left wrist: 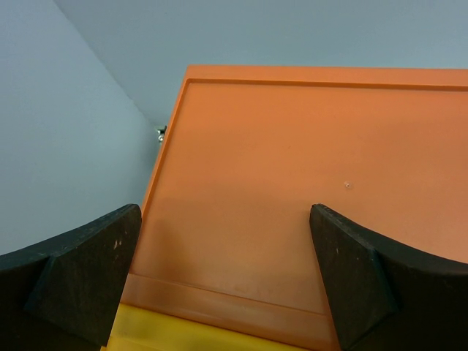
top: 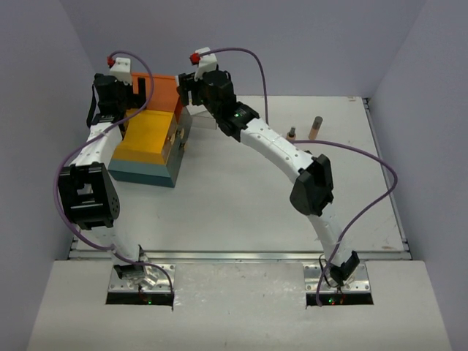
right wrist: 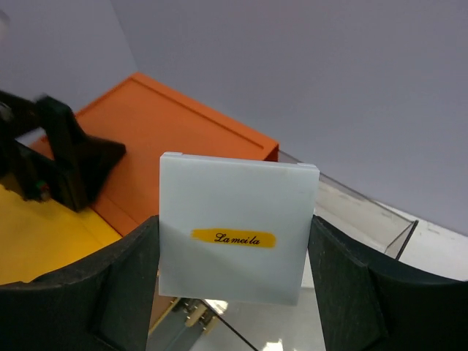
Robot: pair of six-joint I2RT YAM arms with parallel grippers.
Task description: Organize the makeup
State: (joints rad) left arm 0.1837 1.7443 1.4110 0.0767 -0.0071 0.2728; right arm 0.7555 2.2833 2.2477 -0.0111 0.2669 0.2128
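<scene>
The drawer box (top: pixel 150 142) sits by the desk's (top: pixel 241 205) back left corner, stacked in orange, yellow and teal layers. From overhead its front shows small knobs, and nothing of its contents can be seen. The left claw (top: pixel 117 93) hangs over the orange top. Its own camera shows that top as a smooth, matte slab with a raised rim and a yellow band at its near edge, and the dark fingers (left wrist: pixel 88 263) stand wide apart with nothing between them. The right claw (top: pixel 191 86) is held high by the box's back right corner. The overhead view hides what it carries, but its wrist camera shows a white square packet (right wrist: pixel 238 219), flat and smooth with a yellow oval label in dark script, pinched upright by its two side edges between the dark pads (right wrist: pixel 124 285). That camera also shows a clear container (right wrist: pixel 365 216) with thin, glassy walls below and behind the packet, beside the box. What lies in it cannot be made out. Only the overhead view shows a tan bottle (top: pixel 316 127), an upright cylinder, and a shorter brown bottle (top: pixel 292 133) just beside it, both standing loose near the desk's back edge, right of centre and well apart from the box.
</scene>
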